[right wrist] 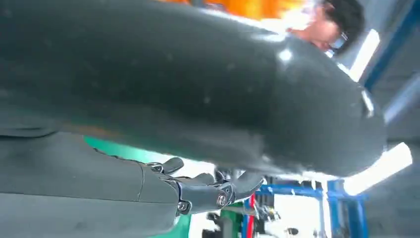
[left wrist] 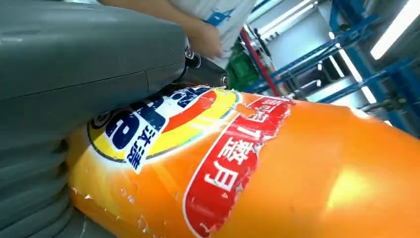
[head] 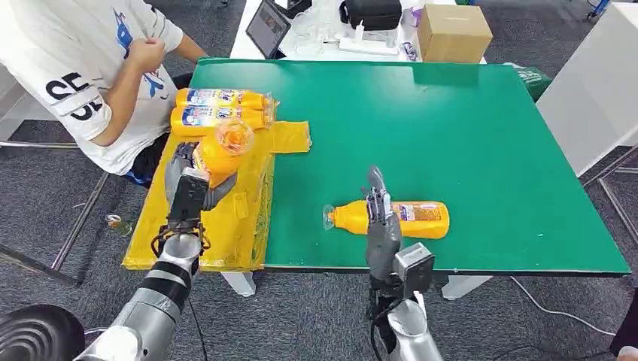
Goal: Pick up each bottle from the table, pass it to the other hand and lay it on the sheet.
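Over the yellow sheet point(head: 252, 218), left hand point(head: 189, 180) gripped an orange bottle point(head: 220, 153); right hand point(head: 381, 226), fingers straight, hovered high above the bottle on the desk point(head: 410, 218), lengthwise left-right.

The orange bottle point(left wrist: 277, 178) has a red sticker point(left wrist: 233, 168) with the white signs 整月 on it. A person's white shirt point(head: 71, 68) shows big black letters, "SE".

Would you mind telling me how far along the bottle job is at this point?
Two bottles already lie side by side at the far end of the yellow sheet. The left hand holds a third bottle above the sheet, not yet laid down. One bottle on the table is left, lying on the green mat with the right hand over it; the hand is not gripping it.
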Robot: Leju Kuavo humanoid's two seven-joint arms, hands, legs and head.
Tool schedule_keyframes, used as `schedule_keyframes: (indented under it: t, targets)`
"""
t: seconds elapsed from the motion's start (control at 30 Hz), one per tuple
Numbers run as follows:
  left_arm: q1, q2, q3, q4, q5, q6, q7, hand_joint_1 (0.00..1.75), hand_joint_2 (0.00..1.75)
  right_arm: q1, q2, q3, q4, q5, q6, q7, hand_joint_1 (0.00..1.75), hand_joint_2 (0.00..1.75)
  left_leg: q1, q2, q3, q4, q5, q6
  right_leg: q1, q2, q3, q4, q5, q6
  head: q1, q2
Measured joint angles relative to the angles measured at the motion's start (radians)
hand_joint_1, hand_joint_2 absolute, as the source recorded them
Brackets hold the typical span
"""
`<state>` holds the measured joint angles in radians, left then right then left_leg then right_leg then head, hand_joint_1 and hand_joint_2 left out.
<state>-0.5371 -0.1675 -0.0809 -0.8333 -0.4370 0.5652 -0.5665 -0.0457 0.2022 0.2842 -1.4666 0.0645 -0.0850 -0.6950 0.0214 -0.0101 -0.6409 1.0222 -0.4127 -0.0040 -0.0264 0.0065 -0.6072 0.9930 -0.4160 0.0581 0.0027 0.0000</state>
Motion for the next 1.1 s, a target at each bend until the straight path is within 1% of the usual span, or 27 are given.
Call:
schedule_keyframes:
  t: [0.13,0.2,0.3,0.4,0.47,0.7,0.87,1.1]
  targets:
    - [-0.026,0.015,0.013,0.100,-0.128,0.080,0.040,1.75,1.75,0.011,0.012,-0.011,-0.082,-0.007,-0.099,-0.004,0.00,0.00,0.000,0.000,0.000,0.000,0.000,0.000,0.000,0.000,0.000,0.000,0.000,0.000,0.000,0.000]
    - [-0.038,0.025,0.013,0.154,-0.234,0.117,0.092,1.75,1.75,0.011,0.017,-0.013,-0.114,0.003,-0.146,-0.005,0.00,0.00,0.000,0.000,0.000,0.000,0.000,0.000,0.000,0.000,0.000,0.000,0.000,0.000,0.000,0.000]
    - [-0.048,0.039,0.011,0.220,-0.433,0.124,0.190,1.75,1.75,0.011,0.021,-0.017,-0.134,0.003,-0.177,-0.005,0.00,0.00,0.000,0.000,0.000,0.000,0.000,0.000,0.000,0.000,0.000,0.000,0.000,0.000,0.000,0.000]
    - [-0.049,0.065,-0.044,0.293,-0.699,0.122,0.333,1.75,1.75,0.010,0.022,-0.018,-0.142,-0.006,-0.185,-0.005,0.00,0.00,0.000,0.000,0.000,0.000,0.000,0.000,0.000,0.000,0.000,0.000,0.000,0.000,0.000,0.000]
    - [-0.047,0.082,-0.086,0.333,-0.812,0.124,0.368,1.75,1.75,0.011,0.021,-0.020,-0.144,-0.016,-0.184,-0.004,0.00,0.00,0.000,0.000,0.000,0.000,0.000,0.000,0.000,0.000,0.000,0.000,0.000,0.000,0.000,0.000]
    - [-0.073,0.111,-0.180,0.401,-0.936,0.103,0.410,1.75,1.75,0.010,0.021,-0.023,-0.144,-0.027,-0.165,-0.005,0.00,0.00,0.000,0.000,0.001,0.000,0.000,0.000,0.000,0.000,0.001,0.000,0.000,0.000,0.000,0.000]
    - [-0.088,0.116,-0.209,0.417,-0.967,0.068,0.403,1.75,1.75,0.010,0.021,-0.023,-0.135,-0.030,-0.149,-0.005,0.00,0.00,0.000,0.000,0.004,0.000,0.000,0.000,0.000,0.000,0.005,0.000,0.000,0.000,0.000,0.000]
    - [-0.097,0.116,-0.209,0.425,-0.964,0.049,0.390,1.75,1.75,0.010,0.021,-0.024,-0.122,-0.030,-0.147,-0.004,0.00,0.00,0.000,0.000,0.005,0.000,0.000,0.000,0.000,0.000,0.006,0.000,0.000,0.000,0.000,0.000]
